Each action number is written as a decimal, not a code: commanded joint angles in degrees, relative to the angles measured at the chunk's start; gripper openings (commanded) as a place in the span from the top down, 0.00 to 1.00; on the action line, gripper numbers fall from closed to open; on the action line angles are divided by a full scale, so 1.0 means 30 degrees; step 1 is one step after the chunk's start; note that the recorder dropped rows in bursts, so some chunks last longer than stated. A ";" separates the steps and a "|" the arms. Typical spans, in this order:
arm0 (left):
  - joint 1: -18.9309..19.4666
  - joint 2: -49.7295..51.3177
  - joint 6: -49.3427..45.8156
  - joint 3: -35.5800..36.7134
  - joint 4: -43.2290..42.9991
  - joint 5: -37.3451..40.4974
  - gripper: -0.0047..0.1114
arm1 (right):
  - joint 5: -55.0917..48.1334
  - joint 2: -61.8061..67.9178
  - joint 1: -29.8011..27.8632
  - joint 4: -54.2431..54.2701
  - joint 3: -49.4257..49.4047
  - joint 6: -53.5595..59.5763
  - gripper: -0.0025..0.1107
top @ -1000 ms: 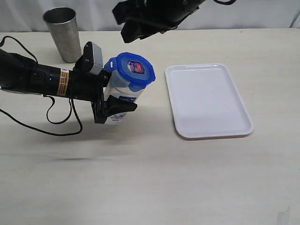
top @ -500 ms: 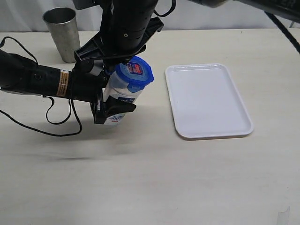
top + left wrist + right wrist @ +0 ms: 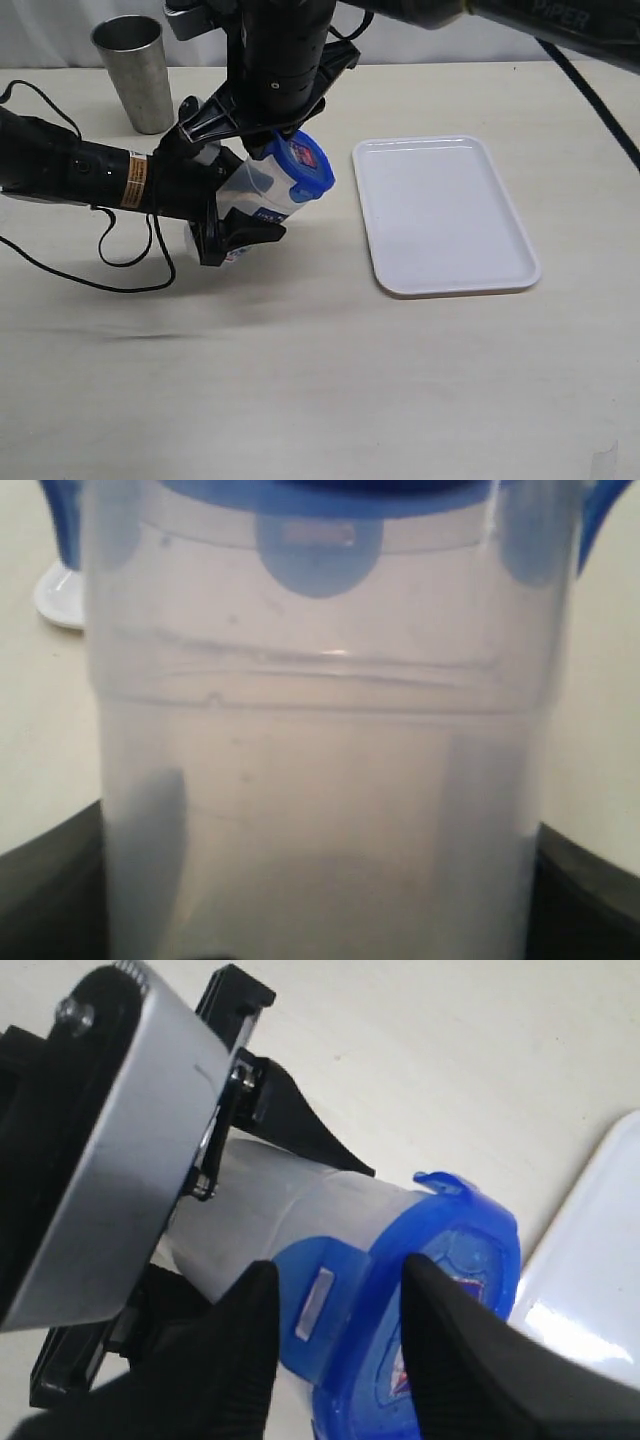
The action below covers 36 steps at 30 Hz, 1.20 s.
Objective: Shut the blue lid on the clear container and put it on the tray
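Note:
The clear container point(image 3: 255, 190) leans with its top toward the tray, and my left gripper point(image 3: 228, 195) is shut on its lower body. Up close, its wall point(image 3: 320, 780) fills the left wrist view between the dark fingers point(image 3: 50, 890). The blue lid point(image 3: 305, 165) sits on its mouth, sticker facing the tray. My right gripper point(image 3: 275, 135) is right above the lid's edge. In the right wrist view it point(image 3: 335, 1300) stands open, one fingertip point(image 3: 240, 1300) beside a side flap and the other over the blue lid point(image 3: 470, 1250). The white tray point(image 3: 445, 215) lies to the right.
A tapered steel cup point(image 3: 135, 70) stands at the back left. The left arm's black cable point(image 3: 130, 270) loops over the table in front of that arm. The tray's rim point(image 3: 600, 1260) lies close beside the lid.
My right arm has come down from the back onto the lid's edge. The container has tipped further toward the tray while the left gripper holds it.

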State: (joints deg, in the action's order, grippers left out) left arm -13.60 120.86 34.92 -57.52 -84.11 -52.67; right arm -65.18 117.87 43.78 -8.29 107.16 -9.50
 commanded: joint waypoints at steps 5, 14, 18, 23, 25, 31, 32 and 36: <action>-0.0139 -0.0407 -0.0118 -0.0178 0.0766 -0.2113 0.96 | -0.0789 0.1361 0.0111 0.2480 -0.0415 0.2447 0.67; -0.0139 -0.0407 -0.0118 -0.0178 0.0766 -0.2113 0.96 | -0.1195 0.1405 0.0111 0.1519 -0.0415 0.2186 0.71; -0.0139 -0.0407 -0.0118 -0.0178 0.0813 -0.2110 0.96 | -0.1195 0.1724 0.0329 0.0591 -0.0415 0.1641 0.71; -0.0139 -0.0407 -0.0194 -0.0178 0.0849 -0.2110 0.96 | -0.0959 0.1857 0.1377 -0.1141 -0.0415 0.1476 0.71; -0.0139 -0.0407 -0.0194 -0.0178 0.0849 -0.2110 0.96 | -0.0946 0.1775 0.1378 -0.1141 -0.0415 0.1759 0.71; -0.0139 -0.0407 -0.0266 -0.0178 0.0924 -0.2110 0.96 | -0.1097 0.0416 0.1378 -0.1141 -0.0415 0.2437 0.71; -0.0139 -0.0407 -0.0266 -0.0178 0.0924 -0.2110 0.96 | -0.0988 -0.0052 0.1378 -0.1105 -0.0415 0.2438 0.71; -0.0139 -0.0407 -0.0266 -0.0178 0.0924 -0.2110 0.96 | 0.0007 -0.1657 0.1378 -0.0948 -0.0926 0.2598 0.71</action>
State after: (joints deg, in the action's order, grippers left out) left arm -13.55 120.86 34.32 -57.52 -84.06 -54.81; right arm -66.32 115.33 47.28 -14.19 105.90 -3.14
